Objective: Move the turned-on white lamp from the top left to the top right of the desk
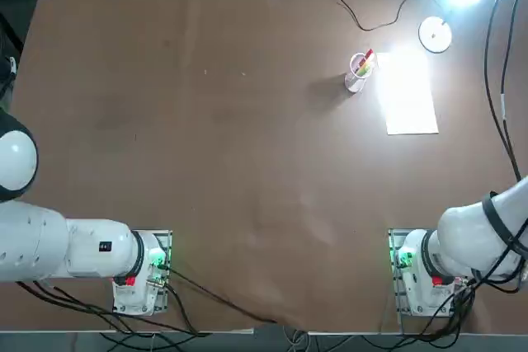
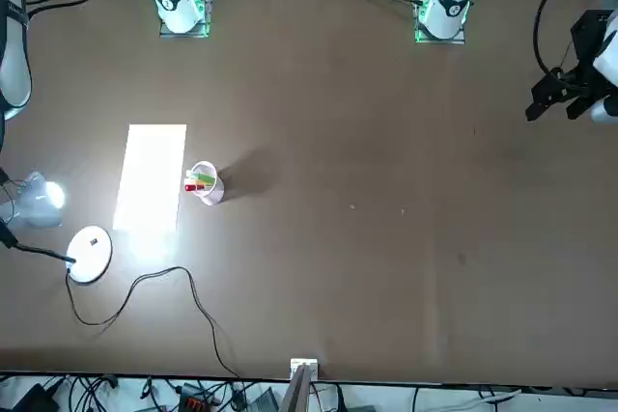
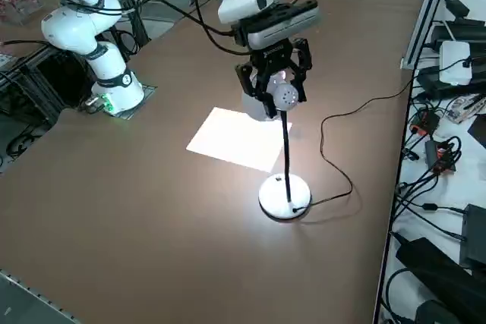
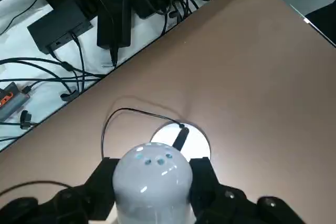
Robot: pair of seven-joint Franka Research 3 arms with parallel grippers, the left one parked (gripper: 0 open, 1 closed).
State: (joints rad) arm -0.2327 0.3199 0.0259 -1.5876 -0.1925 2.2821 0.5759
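One brown desk (image 1: 206, 162) bears paper (image 1: 408, 92); right tool (image 3: 278, 96) pinches lamp (image 3: 284, 100).

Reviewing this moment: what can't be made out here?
- Top view: right gripper lost in the lamp head's glare.
- Front view: gripper cut off by the left edge.
- Right side view: cup hidden behind the gripper.
- Wrist view: paper mostly hidden behind the lamp head.

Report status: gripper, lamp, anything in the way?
Right gripper shut on lamp head. Base on desk, top right, lit. Pen cup and paper beside it.
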